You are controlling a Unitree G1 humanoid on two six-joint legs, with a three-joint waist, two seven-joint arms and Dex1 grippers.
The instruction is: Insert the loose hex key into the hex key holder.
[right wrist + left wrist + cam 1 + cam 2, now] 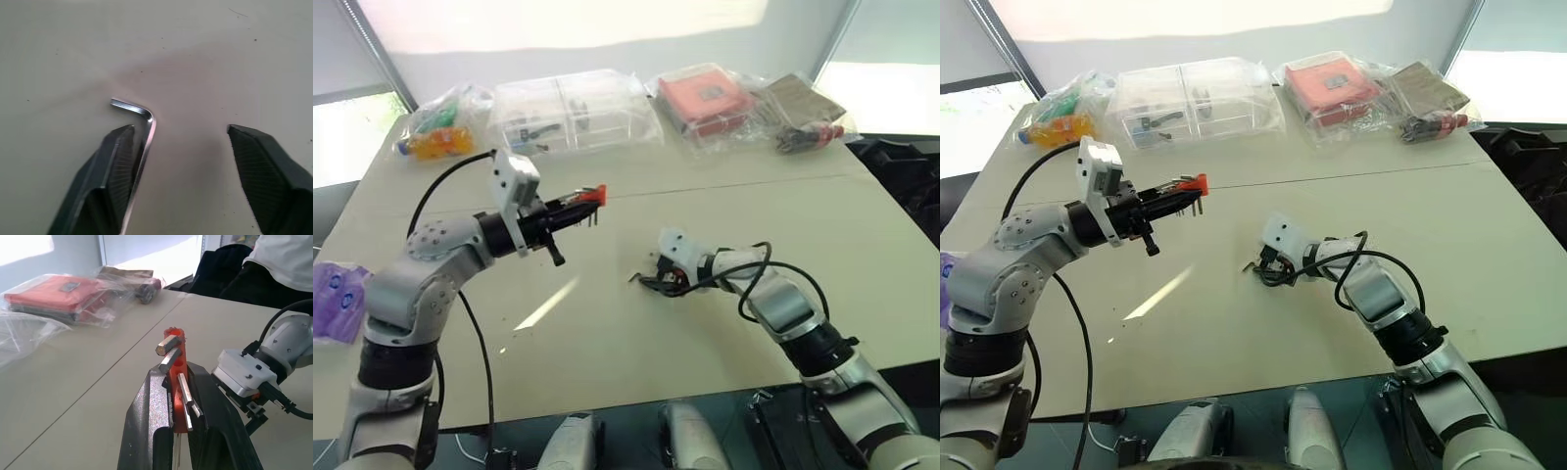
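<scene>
The loose hex key [142, 132] lay flat on the table [724, 352], not yet lifted, between the parted fingers of the right gripper [181, 171], against one finger, ungrasped. The hex key holder [177, 382] was held clenched in the left gripper [178, 431] above the table, well apart from the key. Insertion remained. Bare table surrounded the key; bagged items [705, 98] lay far beyond.

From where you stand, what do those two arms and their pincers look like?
Both arms are rounded silver-grey metal segments joined by black collars. Each wrist carries a white boxy camera block, and a loose black cable loops along each arm. The left gripper and the right gripper each have two black, wedge-shaped fingers with finely textured inner pads.
</scene>
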